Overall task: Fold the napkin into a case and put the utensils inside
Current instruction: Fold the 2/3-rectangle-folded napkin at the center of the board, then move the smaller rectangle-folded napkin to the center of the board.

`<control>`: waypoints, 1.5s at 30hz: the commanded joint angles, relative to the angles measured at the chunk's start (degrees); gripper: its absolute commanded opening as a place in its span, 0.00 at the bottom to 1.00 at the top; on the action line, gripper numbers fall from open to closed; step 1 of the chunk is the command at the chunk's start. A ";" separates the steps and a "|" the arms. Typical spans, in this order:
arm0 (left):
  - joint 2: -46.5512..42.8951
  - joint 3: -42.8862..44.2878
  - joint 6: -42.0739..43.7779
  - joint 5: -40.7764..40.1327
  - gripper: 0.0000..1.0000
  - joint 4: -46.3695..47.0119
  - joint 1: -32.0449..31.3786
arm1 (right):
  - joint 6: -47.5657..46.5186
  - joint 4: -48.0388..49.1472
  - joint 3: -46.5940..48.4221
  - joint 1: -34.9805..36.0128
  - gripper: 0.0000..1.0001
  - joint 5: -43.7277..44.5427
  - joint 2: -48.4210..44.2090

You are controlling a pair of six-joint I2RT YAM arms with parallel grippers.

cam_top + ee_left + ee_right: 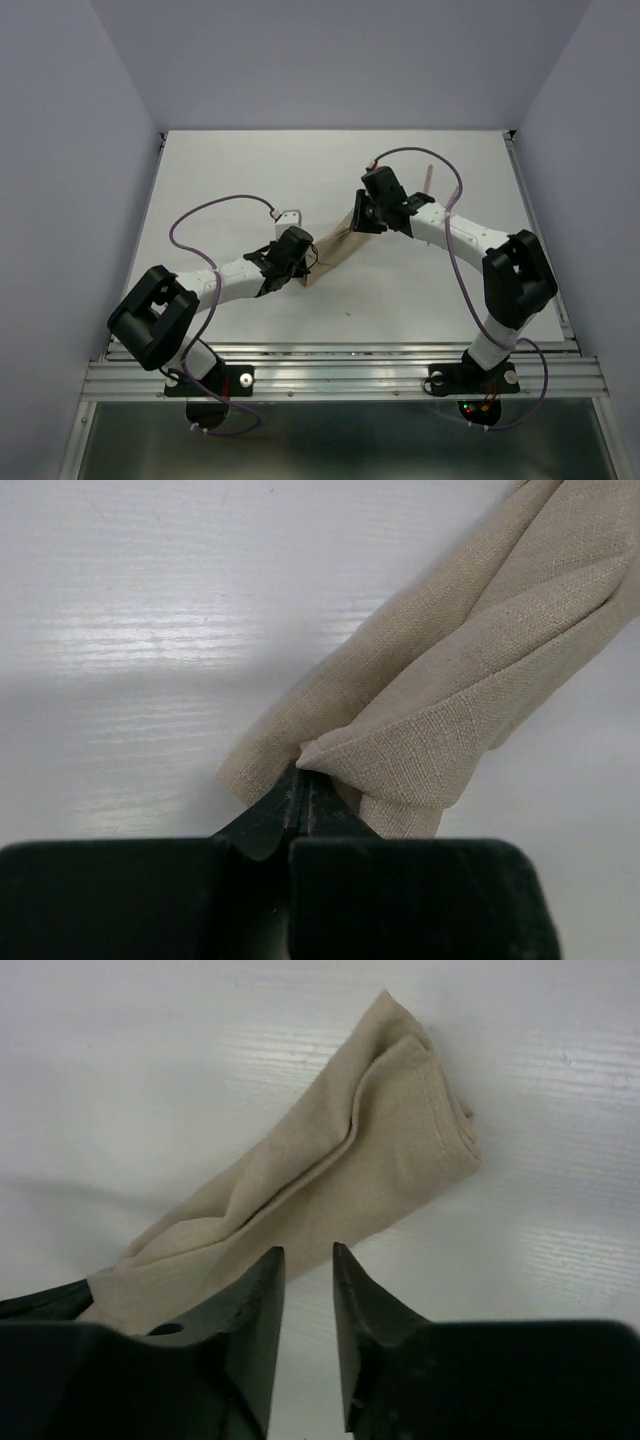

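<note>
From above, the napkin (335, 250) is seen folded into a narrow layered strip, laid slantwise on the white table (250, 180) between the two arms. Its near end is met by the left arm (230, 275) and its far end by the right arm (450, 230). A slim pinkish-red utensil (428, 176) is seen well apart from the cloth, towards the far right; whether it is the fork or the knife cannot be told.

In the left wrist view, the left jaws are seen closed on a corner of the cloth, its layers pinched between the tips.

In the right wrist view, the right jaws are seen parted by a narrow gap with the cloth's edge and bare table showing between them. The strip's folded end lies flat just beyond them.
</note>
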 commanded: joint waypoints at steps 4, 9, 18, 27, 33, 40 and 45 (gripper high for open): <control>-2.90 0.09 0.05 2.99 0.02 -2.31 2.11 | 1.76 5.08 -5.99 0.27 0.22 -2.67 0.35; -5.80 0.71 0.06 2.37 0.52 -6.18 2.99 | 2.12 5.96 -3.80 2.99 0.21 -2.68 3.51; -18.45 -2.89 -5.39 3.43 0.81 -9.35 8.87 | 1.86 5.87 5.16 5.20 0.21 -5.05 12.39; -18.38 -1.67 -5.31 6.67 0.62 -6.99 10.72 | -0.08 3.85 8.86 5.20 0.21 -5.14 16.45; -8.37 4.03 -2.67 7.12 0.46 -5.40 10.64 | -0.52 3.76 4.30 5.20 0.22 0.22 8.28; 1.48 6.68 -2.76 8.08 0.29 -0.84 10.81 | -0.43 4.03 -4.93 0.28 0.22 -0.12 2.03; 4.56 4.85 -3.11 10.54 0.16 0.14 10.72 | -1.66 4.20 -3.37 -1.56 0.23 -0.30 3.69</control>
